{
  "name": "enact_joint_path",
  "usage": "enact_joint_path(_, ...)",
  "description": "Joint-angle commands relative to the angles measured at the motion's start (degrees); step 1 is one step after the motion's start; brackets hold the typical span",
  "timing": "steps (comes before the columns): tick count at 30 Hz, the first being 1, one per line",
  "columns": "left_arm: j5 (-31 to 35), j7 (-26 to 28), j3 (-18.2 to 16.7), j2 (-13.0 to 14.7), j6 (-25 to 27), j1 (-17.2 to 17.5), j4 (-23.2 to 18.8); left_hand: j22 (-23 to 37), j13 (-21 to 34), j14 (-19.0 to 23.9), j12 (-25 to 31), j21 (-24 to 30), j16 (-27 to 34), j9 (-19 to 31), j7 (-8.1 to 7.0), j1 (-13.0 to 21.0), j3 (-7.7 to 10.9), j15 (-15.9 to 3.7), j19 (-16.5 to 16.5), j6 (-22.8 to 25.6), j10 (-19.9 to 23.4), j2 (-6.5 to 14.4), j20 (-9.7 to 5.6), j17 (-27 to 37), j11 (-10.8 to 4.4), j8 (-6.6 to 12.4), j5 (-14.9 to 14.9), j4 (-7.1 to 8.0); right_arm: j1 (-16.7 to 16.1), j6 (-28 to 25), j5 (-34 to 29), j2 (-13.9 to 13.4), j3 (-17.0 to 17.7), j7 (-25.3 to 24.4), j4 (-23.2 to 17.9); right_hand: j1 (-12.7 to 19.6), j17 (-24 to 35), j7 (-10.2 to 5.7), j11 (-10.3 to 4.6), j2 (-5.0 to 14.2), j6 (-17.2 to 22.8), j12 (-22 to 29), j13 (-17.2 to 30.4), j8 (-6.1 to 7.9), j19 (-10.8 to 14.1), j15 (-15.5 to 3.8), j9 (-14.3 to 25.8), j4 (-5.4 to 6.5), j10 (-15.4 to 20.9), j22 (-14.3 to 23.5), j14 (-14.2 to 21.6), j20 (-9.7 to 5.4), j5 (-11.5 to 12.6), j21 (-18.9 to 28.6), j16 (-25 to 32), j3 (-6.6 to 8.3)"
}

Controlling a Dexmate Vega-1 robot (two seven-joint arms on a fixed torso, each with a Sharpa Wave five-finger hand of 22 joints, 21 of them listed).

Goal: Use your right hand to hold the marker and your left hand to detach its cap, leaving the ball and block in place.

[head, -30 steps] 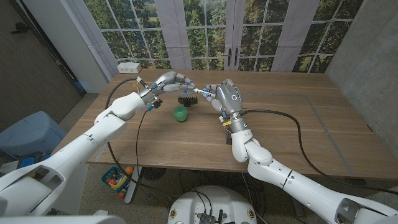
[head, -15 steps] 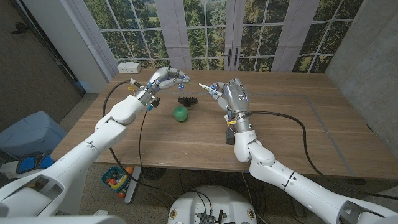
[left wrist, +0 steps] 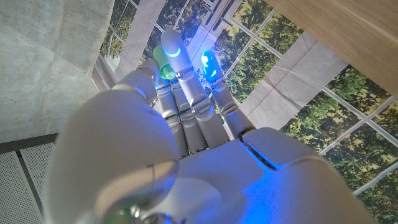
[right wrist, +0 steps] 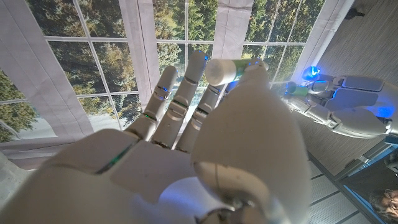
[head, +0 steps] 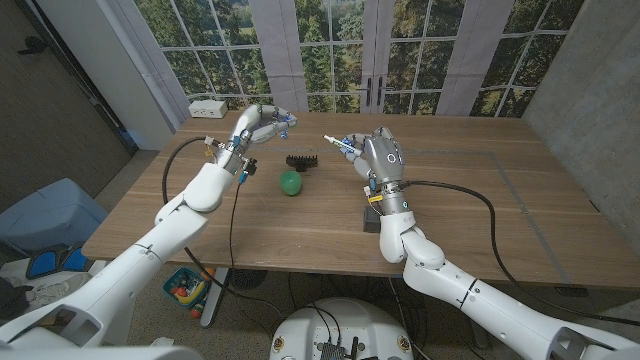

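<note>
Now my right robot hand holds the marker above the surface, its bare white tip pointing toward my left side. My left robot hand is raised well apart from it, fingers closed on the marker's cap, which shows green between the fingertips in the left wrist view. Between the two hands, the green ball and the black toothed block lie on the wooden surface, near each other.
</note>
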Motion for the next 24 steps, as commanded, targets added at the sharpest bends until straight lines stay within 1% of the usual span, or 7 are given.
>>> enact_joint_path(1,5.33,4.02,-3.01,0.13,2.09,5.59,-6.63,-0.08,18.06,1.83,4.84,0.55,-0.65,-0.14,-0.29,-0.23,-0.17,-2.26,-0.30,0.20,8.82,0.36,-8.00,-0.25,-9.42,-0.17,0.09,0.03,-0.58,-3.20,-0.21,-0.15,0.26,1.63,-0.85,4.72,0.23,-0.39,-0.27,4.77,0.68,0.10,-0.08,-0.23,-0.03,-5.05,0.02,0.38,0.64,0.15,0.06,-8.71,0.16,0.27,0.32,-0.22)
enact_joint_path(7,6.77,3.39,-3.19,1.90,4.16,6.25,-8.41,-0.33,17.09,1.62,3.94,0.87,-1.52,-0.29,-0.64,-0.14,-0.12,-2.28,-0.50,-0.21,8.77,0.56,-7.96,-0.72,-9.41,-0.43,-0.09,-0.15,-0.82,-4.59,0.45,-0.05,0.41,3.66,-1.63,5.21,0.12,-0.22,-0.30,4.87,1.66,-0.47,-1.72,-0.53,0.90,-5.01,-1.29,0.31,1.41,0.01,0.48,-8.35,0.08,0.50,0.58,-0.12)
enact_joint_path(9,7.66,3.09,-3.16,2.77,4.99,6.51,-9.15,-0.53,16.47,1.25,3.42,0.85,-2.22,-0.36,-0.81,-0.16,-0.11,-2.31,-0.91,-0.22,8.80,0.60,-7.95,-1.19,-9.82,-0.49,-0.23,-0.22,-0.88,-5.02,0.83,0.02,0.48,4.48,-1.95,5.38,-0.02,-0.18,-0.30,4.75,2.08,-0.52,-2.53,-0.65,1.65,-4.99,-1.98,0.23,2.16,-0.14,0.81,-8.03,0.06,0.52,0.62,-0.03)
enact_joint_path(11,8.80,3.34,-3.16,3.36,5.85,6.93,-9.93,-0.76,15.81,1.30,2.76,0.79,-2.59,-0.44,-1.48,-0.44,-0.18,-2.29,-1.38,-0.38,8.57,0.65,-7.86,-1.30,-9.93,-0.62,-0.40,-0.12,-1.00,-6.21,1.15,0.30,0.53,5.83,-2.51,5.36,-0.09,-0.25,-0.29,4.64,2.13,-0.54,-2.86,-0.77,1.88,-4.96,-2.31,0.26,2.38,-0.21,0.82,-7.99,0.04,0.40,0.55,-0.06)
enact_joint_path(14,10.50,4.30,-3.13,3.78,6.40,7.56,-10.57,-1.00,14.95,0.63,2.09,0.68,-3.47,-0.56,-1.92,-0.64,-0.23,-2.34,-2.07,-0.28,8.64,0.57,-7.89,-1.67,-9.94,-0.71,-0.63,-0.19,-1.10,-7.44,1.59,0.55,0.56,7.29,-3.15,5.28,-0.34,-0.11,-0.30,4.48,2.48,-0.61,-3.75,-0.88,2.59,-4.94,-3.12,0.33,2.90,-0.38,0.51,-7.63,0.04,-0.03,0.06,-0.08)
enact_joint_path(16,11.66,5.29,-3.11,3.80,6.57,8.03,-10.84,-1.09,14.56,0.47,1.72,0.66,-3.72,-0.62,-2.29,-0.79,-0.26,-2.34,-2.34,-0.30,8.50,0.56,-7.87,-1.69,-9.79,-0.78,-0.75,-0.17,-1.17,-8.16,2.09,0.76,0.62,8.28,-3.59,5.34,-0.42,-0.02,-0.29,4.37,2.62,-0.58,-3.91,-0.88,2.75,-4.95,-3.36,0.29,3.02,-0.43,0.33,-7.48,0.05,-0.23,-0.16,-0.08)
enact_joint_path(24,15.55,7.27,-2.19,4.33,7.97,9.92,-11.99,-1.31,13.17,-0.25,0.79,0.88,-5.20,-0.85,-2.45,-0.95,-0.25,-2.41,-2.77,-0.19,8.97,0.72,-7.83,-2.57,-9.97,-1.00,-1.12,-0.31,-0.85,-14.60,2.46,1.23,-0.23,15.80,-6.16,5.36,-0.78,0.01,-0.27,4.36,2.82,-0.57,-4.78,-0.98,2.23,-4.91,-4.33,0.32,3.43,-0.49,-0.49,-6.70,0.15,-1.47,-1.29,0.03)
